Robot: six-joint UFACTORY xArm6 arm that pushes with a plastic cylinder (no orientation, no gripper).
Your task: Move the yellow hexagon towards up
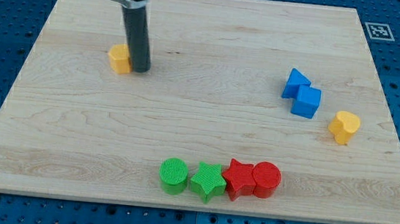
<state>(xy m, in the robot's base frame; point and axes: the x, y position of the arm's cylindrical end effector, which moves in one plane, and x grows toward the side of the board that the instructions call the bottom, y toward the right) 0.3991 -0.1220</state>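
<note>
The yellow hexagon [120, 58] lies on the wooden board [198, 126] in the upper left. My tip [140, 69] stands right beside it, touching or almost touching its right side. The dark rod rises from there to the view's top and hides a little of the hexagon's right edge.
A blue triangle [295, 83] and a blue cube [307, 102] sit together at the right, with a yellow heart [344, 127] lower right of them. Near the bottom edge stand in a row a green circle [173, 176], green star [208, 181], red star [238, 178] and red circle [266, 180].
</note>
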